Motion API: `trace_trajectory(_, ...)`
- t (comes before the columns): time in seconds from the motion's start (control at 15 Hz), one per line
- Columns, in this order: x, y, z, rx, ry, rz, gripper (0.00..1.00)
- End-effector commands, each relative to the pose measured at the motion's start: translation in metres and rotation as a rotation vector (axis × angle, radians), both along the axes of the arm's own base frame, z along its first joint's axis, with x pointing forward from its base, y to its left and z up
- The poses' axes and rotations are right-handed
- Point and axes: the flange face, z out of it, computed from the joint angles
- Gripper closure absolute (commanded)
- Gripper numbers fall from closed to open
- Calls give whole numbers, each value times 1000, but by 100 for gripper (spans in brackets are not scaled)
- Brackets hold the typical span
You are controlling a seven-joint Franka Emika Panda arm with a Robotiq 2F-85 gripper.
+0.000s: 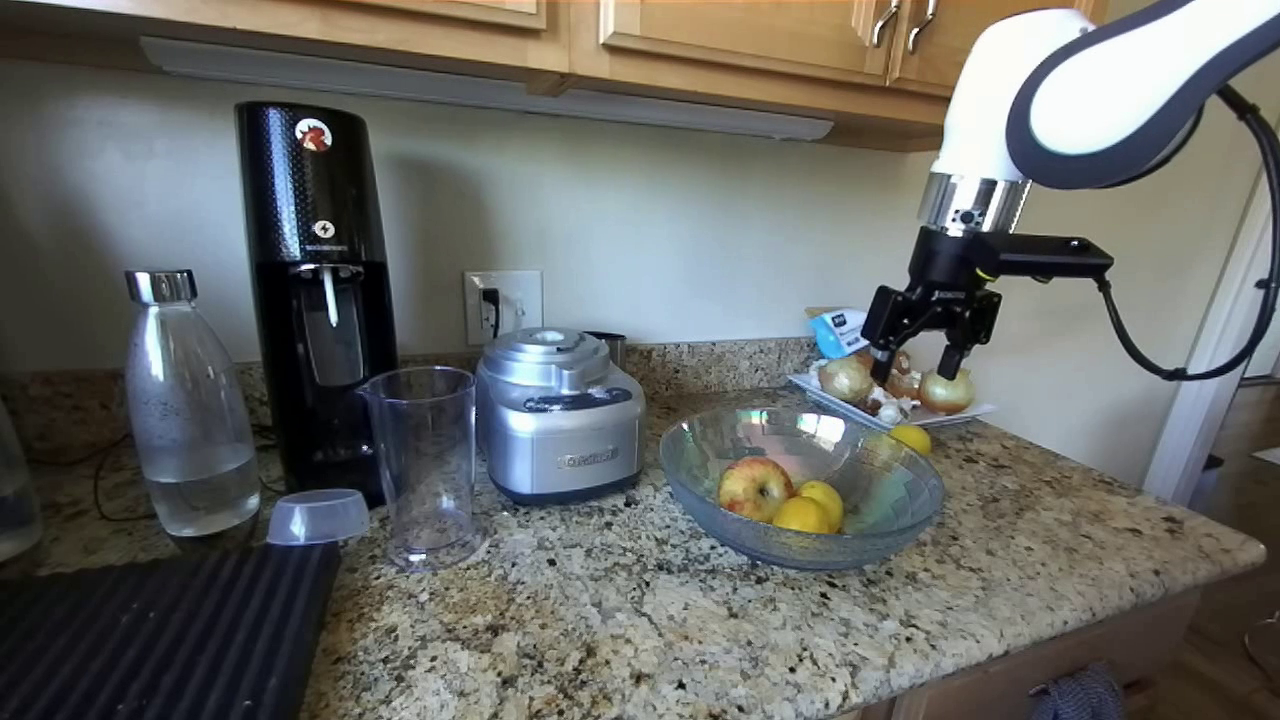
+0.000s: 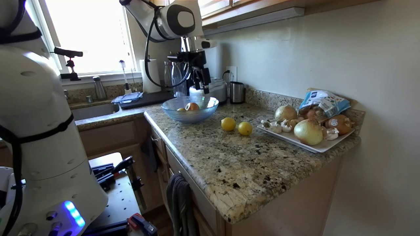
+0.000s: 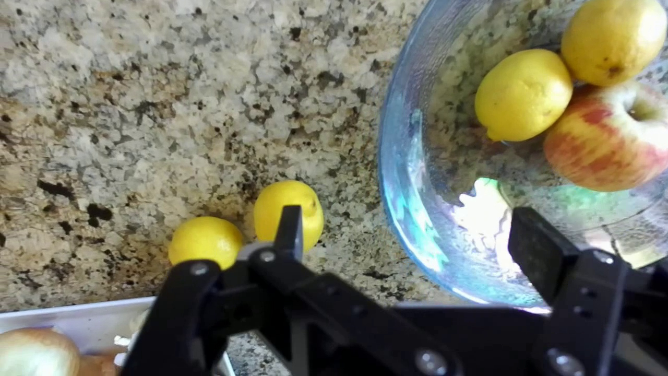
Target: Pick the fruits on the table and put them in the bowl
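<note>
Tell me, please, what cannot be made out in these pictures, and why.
Wrist view: part of the loose lemon nearer the bowl, hidden by the tool.
Wrist view: the bowl's right side, cut off by the right edge.
In an exterior view: a clear vessel's shape, cut off by the left edge.
In an exterior view: fine print on the blue bag, too small to read.

Glossy glass bowl (image 1: 893, 487), shiny granite countertop (image 2: 236, 164), probably cloth towel (image 2: 180, 201)

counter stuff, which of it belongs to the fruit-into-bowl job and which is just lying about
For the job: loose lemons, counter, bowl, bowl's apple, bowl's lemons, claw

Just lying about: onions, garlic, plate, bottle, clear jug, black mat
</note>
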Motion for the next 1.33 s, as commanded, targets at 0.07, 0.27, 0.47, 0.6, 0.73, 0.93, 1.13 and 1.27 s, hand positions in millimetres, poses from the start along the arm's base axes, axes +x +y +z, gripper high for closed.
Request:
trace_trajectory(0.07, 21, -36, -19, -24, -30, -38, 0)
trace_trajectory(0.27, 29, -54, -29, -65, -30, -88, 0)
trace_trajectory(0.47, 27, -54, -31, -56, -8, -67, 0)
trace_trajectory(0.6, 28, -54, -31, -56, -9, -69, 0)
trace_trajectory(0.73, 29, -54, -30, -55, -11, -69, 0)
trace_trajectory(0.93, 35, -59, -34, -57, -9, -131, 0)
trace_trajectory(1.13, 44, -65, -40, -45, -25, -237, 0)
trace_trajectory(1.27, 51, -67, -43, -32, -27, -298, 0)
